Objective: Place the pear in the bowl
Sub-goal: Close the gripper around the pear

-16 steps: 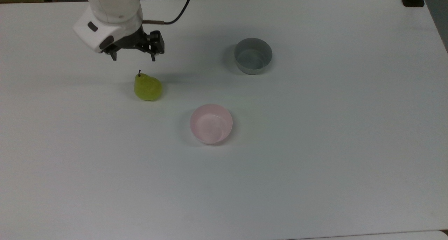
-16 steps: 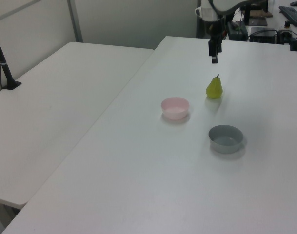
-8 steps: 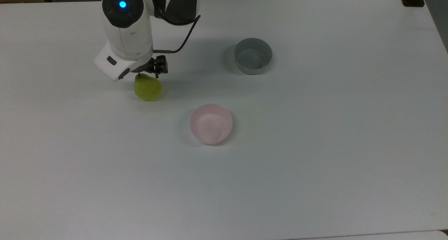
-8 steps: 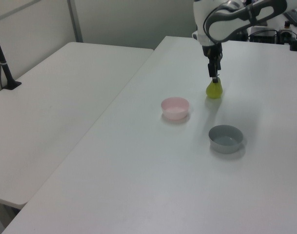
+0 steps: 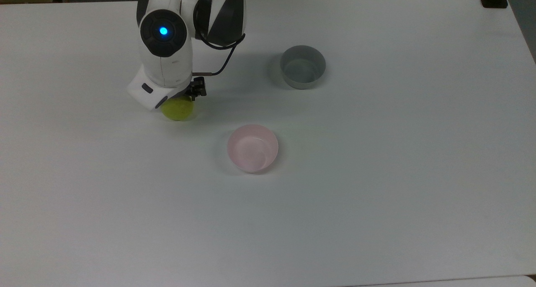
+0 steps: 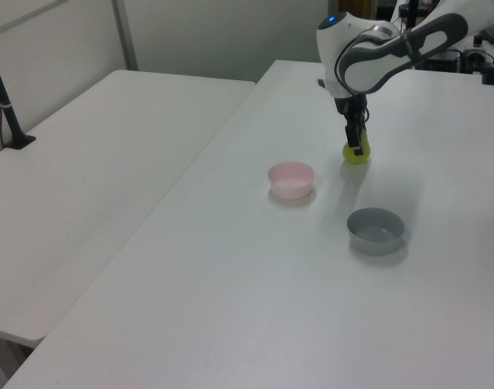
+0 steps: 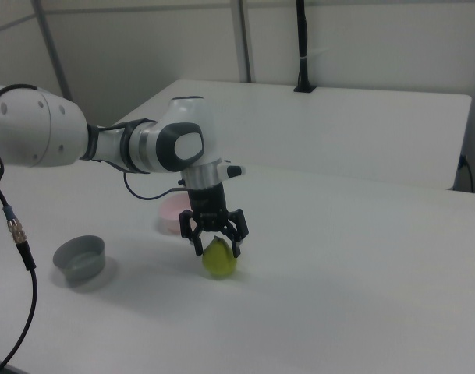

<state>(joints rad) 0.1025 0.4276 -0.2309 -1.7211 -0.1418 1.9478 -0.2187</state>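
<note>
End effector [image 7: 215,242] now lowered from well above down over the pear [image 7: 219,259], fingers spread either side of the top, not yet pinching: grasp about ready. Pear sitting on the white matte tabletop [image 5: 377,195], smooth, yellow-green, rounded at the base. Beyond, in the right view, pink bowl [image 5: 252,148], glossy, round, empty; grey bowl [image 5: 302,66] well apart.

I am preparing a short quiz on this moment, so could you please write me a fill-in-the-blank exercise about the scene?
1. The gripper has its open fingers on either side of the ____.
2. The pear rests on the ____, not in a bowl.
3. In the top view, the bowl nearer the pear is the ____ one.
4. Both the pink bowl and the grey bowl are ____ inside.

Missing words: pear; table; pink; empty
</note>
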